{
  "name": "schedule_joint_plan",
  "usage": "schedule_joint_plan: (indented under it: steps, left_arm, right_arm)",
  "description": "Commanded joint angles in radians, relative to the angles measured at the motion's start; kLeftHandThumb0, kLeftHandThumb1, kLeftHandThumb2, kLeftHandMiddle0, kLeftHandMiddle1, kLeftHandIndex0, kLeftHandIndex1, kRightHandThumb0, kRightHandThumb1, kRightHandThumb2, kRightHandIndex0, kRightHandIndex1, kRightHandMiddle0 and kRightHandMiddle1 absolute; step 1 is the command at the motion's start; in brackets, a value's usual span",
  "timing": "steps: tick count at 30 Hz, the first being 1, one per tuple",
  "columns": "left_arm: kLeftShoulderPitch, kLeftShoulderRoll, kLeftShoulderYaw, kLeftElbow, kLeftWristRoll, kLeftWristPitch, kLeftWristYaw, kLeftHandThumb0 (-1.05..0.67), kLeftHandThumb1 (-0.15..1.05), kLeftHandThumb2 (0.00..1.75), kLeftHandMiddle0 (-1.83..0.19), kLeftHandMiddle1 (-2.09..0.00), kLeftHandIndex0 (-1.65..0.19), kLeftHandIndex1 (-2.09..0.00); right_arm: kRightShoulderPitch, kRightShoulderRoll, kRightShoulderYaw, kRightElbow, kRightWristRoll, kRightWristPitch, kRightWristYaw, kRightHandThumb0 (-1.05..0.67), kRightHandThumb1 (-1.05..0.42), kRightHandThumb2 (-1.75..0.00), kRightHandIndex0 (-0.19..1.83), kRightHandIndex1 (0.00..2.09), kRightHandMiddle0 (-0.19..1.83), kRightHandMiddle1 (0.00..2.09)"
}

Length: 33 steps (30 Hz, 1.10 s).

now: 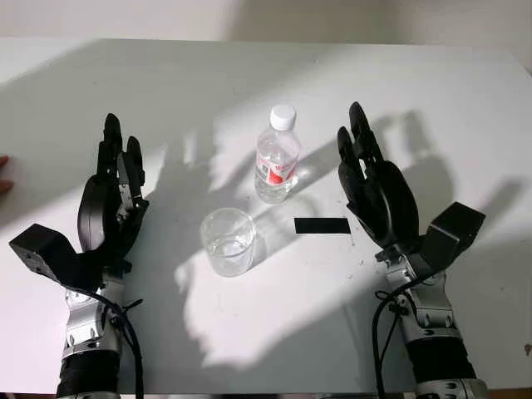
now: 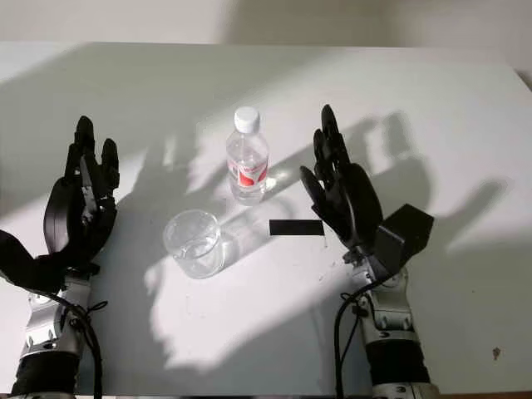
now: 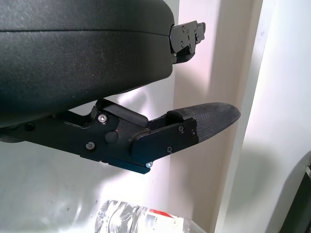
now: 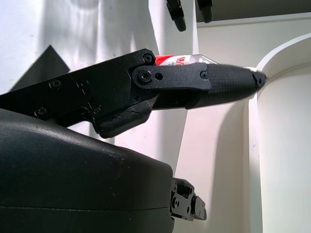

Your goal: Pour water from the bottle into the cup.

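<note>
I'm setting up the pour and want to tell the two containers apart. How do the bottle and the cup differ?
The bottle is tall and narrow; the cup is short and wide. The bottle is closed with a white cap and wears a red label; the cup is open-topped and plain. The bottle stands farther from the robot, nearer the open right hand; the cup sits nearer the open left hand. Both are clear, upright and untouched.

One bottle (image 1: 277, 158), one cup (image 1: 228, 241)
</note>
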Motion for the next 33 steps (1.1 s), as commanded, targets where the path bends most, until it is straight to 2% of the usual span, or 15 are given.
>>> schedule_joint_plan:
  steps: [1, 10, 15, 18, 25, 33]
  left_arm:
    - [0.025, -0.007, -0.001, -0.030, -0.008, 0.006, -0.003, -0.71, 1.05, 0.72, 0.19, 0.00, 0.19, 0.00]
    - [0.026, -0.003, 0.005, -0.025, -0.018, 0.007, -0.020, -0.70, 1.05, 0.71, 0.19, 0.00, 0.19, 0.00]
    - [0.021, -0.002, 0.008, -0.012, -0.015, 0.003, -0.018, -0.71, 1.05, 0.70, 0.19, 0.00, 0.19, 0.00]
    - [0.016, -0.008, 0.005, -0.006, -0.004, -0.005, -0.004, -0.71, 1.05, 0.71, 0.19, 0.00, 0.19, 0.00]
    - [0.016, -0.012, 0.002, -0.016, -0.003, -0.001, 0.003, -0.71, 1.05, 0.72, 0.19, 0.00, 0.19, 0.00]
    - [0.016, -0.013, 0.006, -0.013, -0.011, 0.003, 0.002, -0.71, 1.05, 0.70, 0.19, 0.00, 0.19, 0.00]
  right_arm:
    - [-0.017, 0.008, 0.010, -0.013, -0.009, 0.013, -0.004, -0.84, -1.05, -0.58, -0.19, 0.00, -0.19, 0.00]
    - [-0.058, -0.018, 0.024, 0.063, -0.036, -0.008, 0.060, -0.88, -1.05, -0.47, -0.19, 0.00, -0.19, 0.00]
    - [-0.118, -0.016, 0.017, 0.115, -0.019, -0.018, 0.101, -0.97, -1.04, -0.14, -0.19, 0.00, -0.19, 0.00]
    - [-0.174, -0.016, 0.025, 0.163, -0.043, -0.043, 0.100, -1.00, -0.98, -0.06, -0.19, 0.00, -0.19, 0.00]
    - [-0.328, -0.005, 0.045, 0.305, -0.088, -0.052, 0.093, -0.99, -0.87, -0.03, -0.19, 0.00, -0.19, 0.00]
    - [-0.450, 0.023, 0.061, 0.522, -0.122, -0.088, 0.100, -1.03, -0.89, -0.06, -0.19, 0.00, -0.19, 0.00]
